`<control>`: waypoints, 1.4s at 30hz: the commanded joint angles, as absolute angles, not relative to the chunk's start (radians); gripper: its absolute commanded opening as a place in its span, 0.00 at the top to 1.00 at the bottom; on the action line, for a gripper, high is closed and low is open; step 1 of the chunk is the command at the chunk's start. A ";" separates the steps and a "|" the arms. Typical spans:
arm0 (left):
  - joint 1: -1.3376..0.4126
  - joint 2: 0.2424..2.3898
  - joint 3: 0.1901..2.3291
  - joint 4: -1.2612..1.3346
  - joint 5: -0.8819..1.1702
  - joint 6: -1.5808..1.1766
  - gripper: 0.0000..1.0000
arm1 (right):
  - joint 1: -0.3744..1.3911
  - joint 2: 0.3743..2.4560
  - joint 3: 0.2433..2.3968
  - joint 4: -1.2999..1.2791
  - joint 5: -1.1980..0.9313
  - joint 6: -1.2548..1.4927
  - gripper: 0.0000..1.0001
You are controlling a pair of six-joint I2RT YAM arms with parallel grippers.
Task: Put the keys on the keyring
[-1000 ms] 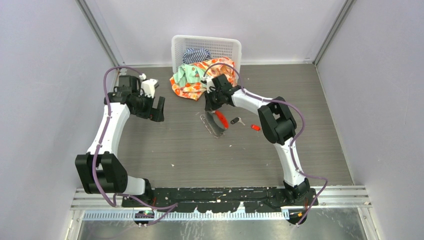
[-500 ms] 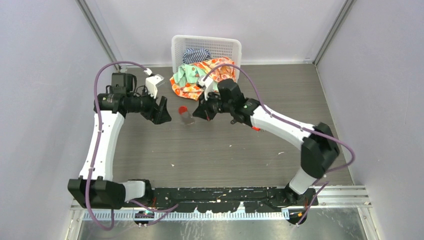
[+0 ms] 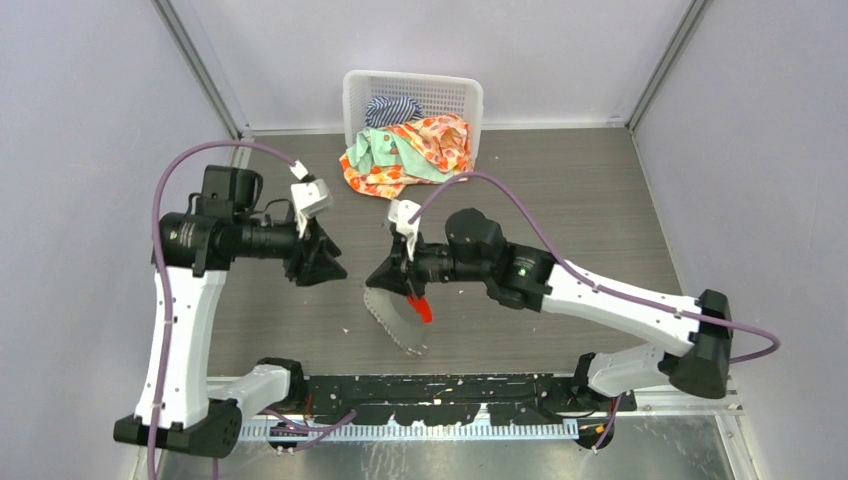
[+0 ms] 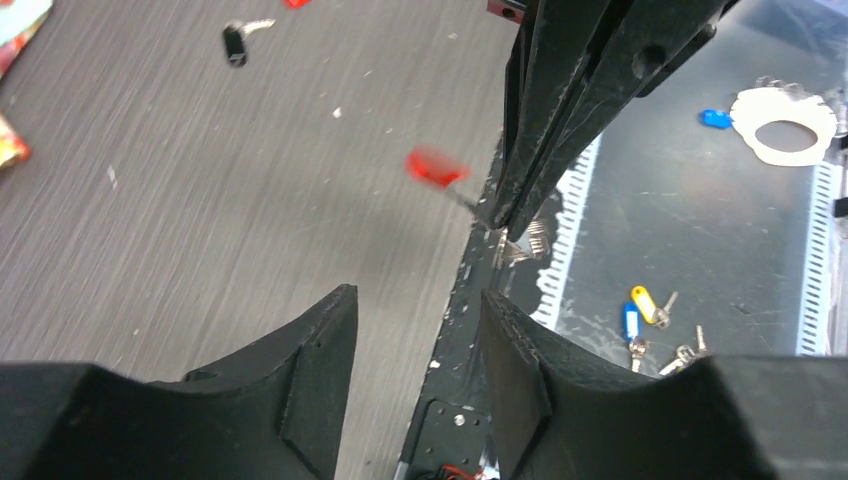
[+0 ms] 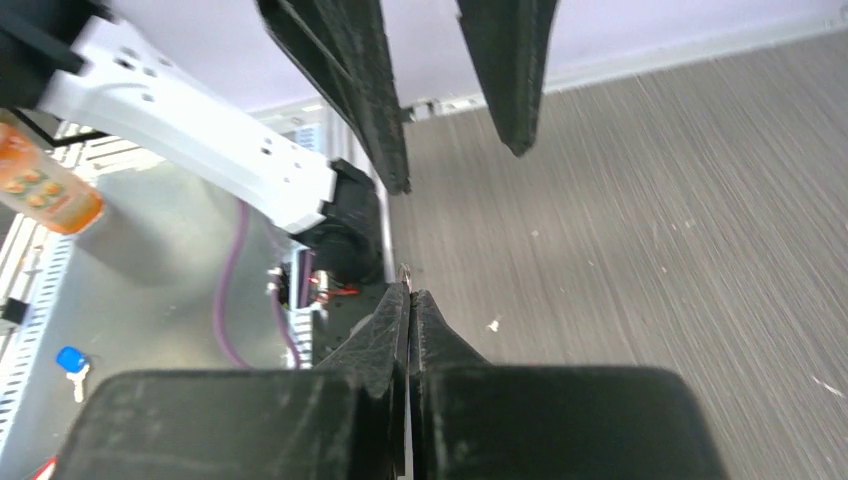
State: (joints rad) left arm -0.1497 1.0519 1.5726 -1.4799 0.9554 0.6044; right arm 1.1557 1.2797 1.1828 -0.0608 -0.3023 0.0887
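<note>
The right gripper [image 3: 386,277] is pressed together on the keyring [image 3: 397,318], pinching its metal ring at the very fingertips. In the right wrist view only a sliver of metal shows above the closed fingers. The bunch hangs below the grip, over the near middle of the table [image 3: 600,210]. Its silvery pieces are fanned out, with the red tag [image 3: 421,308] on the right side of the fan.

Just left of it, the left gripper [image 3: 334,266] faces the right one. Its fingers [image 4: 310,370] are spread with nothing between them, close to the ring but apart from it.

Farther out, the black-headed key [image 4: 235,43] lies flat on the table. A red bit at the frame edge near it is probably the red-headed key [image 4: 295,3].

At the far edge a white basket [image 3: 455,95] spills bright clothes [image 3: 400,155] onto the table.
</note>
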 commanded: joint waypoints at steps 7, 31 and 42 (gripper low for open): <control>-0.167 0.887 1.594 -1.574 1.230 0.597 0.20 | 1.386 1.138 1.196 -0.022 -0.039 0.016 0.99; -0.283 0.945 1.523 -1.435 1.122 0.666 0.43 | 1.482 1.110 1.194 -0.004 0.247 -0.122 0.99; -0.463 1.065 1.609 -1.380 0.938 0.649 0.46 | 1.483 1.068 1.130 0.017 0.315 -0.129 0.99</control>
